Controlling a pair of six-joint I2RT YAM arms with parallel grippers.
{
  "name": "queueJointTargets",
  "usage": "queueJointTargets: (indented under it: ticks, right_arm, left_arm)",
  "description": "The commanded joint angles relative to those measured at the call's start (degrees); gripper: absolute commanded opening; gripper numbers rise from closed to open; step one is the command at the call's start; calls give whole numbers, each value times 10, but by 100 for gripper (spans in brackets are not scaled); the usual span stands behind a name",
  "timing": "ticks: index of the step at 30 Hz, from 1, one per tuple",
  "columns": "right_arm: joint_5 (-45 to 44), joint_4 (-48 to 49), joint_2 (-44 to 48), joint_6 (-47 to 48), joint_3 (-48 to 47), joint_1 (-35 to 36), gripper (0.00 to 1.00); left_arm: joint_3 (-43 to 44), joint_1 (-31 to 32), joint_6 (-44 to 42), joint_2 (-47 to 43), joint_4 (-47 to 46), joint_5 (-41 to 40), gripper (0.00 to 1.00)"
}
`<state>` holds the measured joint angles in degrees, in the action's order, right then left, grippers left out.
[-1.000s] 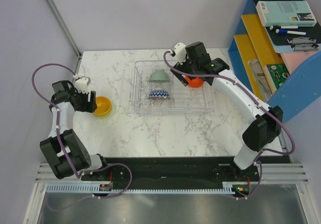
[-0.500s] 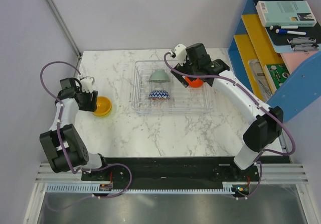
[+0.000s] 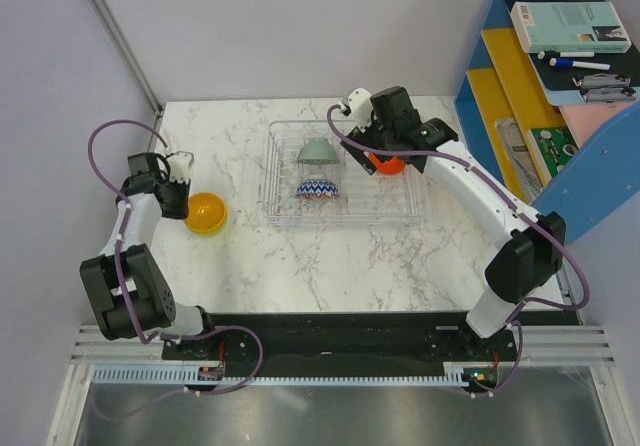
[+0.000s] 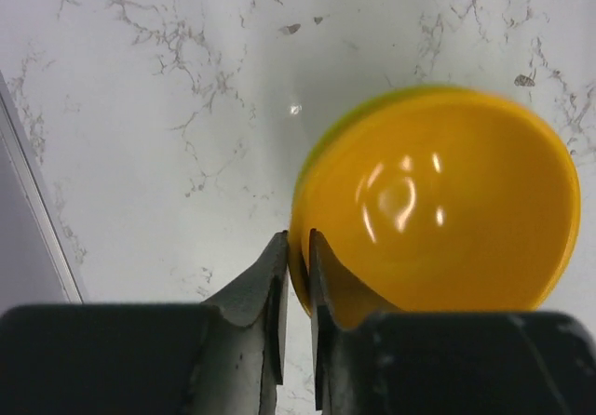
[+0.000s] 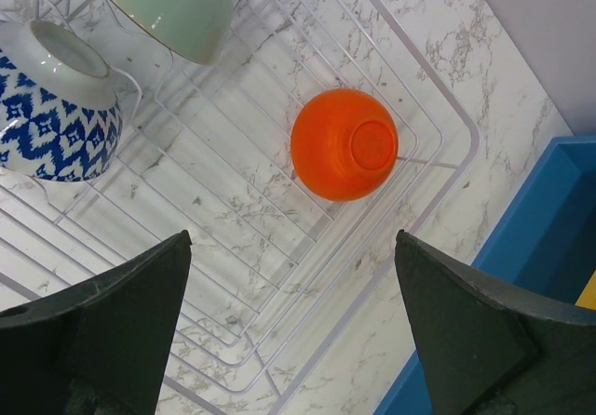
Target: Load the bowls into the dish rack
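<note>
While we load, dish rack (image 3: 392, 202): on the desk (image 3: 300, 256), right of the loose bowl.
Right gripper (image 5: 291, 246): jaws wide apart over the racked red-orange bowl (image 5: 345, 143).
Orange-yellow bowl (image 4: 438, 210): on desk, left of rack, nearer our left arm (image 3: 120, 236).
Left gripper (image 4: 296, 247): jaws clamped on its near rim.

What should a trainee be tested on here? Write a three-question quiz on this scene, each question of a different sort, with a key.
1. Multiple choice: how many bowls sit inside the clear rectangular plastic dish rack? A) two B) three C) five
2. True or false: the right gripper hangs open above the small round red-orange bowl, not touching it.
3. Fill the gap: the left gripper pinches the small round orange-yellow bowl by its ____.
Key: 1 B; 2 true; 3 rim.
</note>
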<state>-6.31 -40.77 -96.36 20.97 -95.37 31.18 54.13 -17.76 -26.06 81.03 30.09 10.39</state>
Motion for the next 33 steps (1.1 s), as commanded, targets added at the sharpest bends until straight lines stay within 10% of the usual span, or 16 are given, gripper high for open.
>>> queueJointTargets:
  ticks: [1,17,33]
  right_arm:
    - [2,17,28,-8,1,-1,97]
    - [52,16,34,-56,-38,-5,97]
    - [576,58,-23,-271,-105,-82,98]
  left_arm:
    - [26,4,15,8,-10,-11,10]
    - [121,5,35,-55,20,71,2]
    - [200,238,51,-23,-53,240,2]
